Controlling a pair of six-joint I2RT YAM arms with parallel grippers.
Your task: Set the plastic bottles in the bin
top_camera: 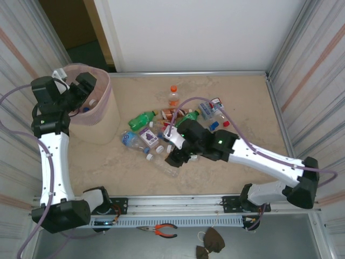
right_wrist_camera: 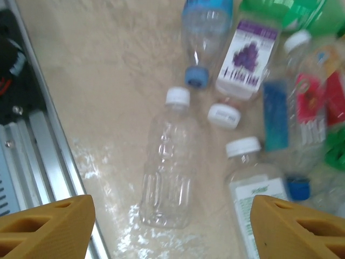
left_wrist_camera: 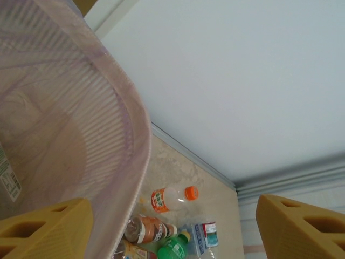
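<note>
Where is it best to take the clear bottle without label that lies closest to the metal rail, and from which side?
Grip the clear bottle across its ribbed middle, coming straight down from above, jaws across its width. It lies flat on its side, and both long sides are free of neighbours.

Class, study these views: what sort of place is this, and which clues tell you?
Probably a robot lab test cell: two arms bolted to a rail at a walled-in table, bottles scattered beside a lined bin, pliers nearby.
</note>
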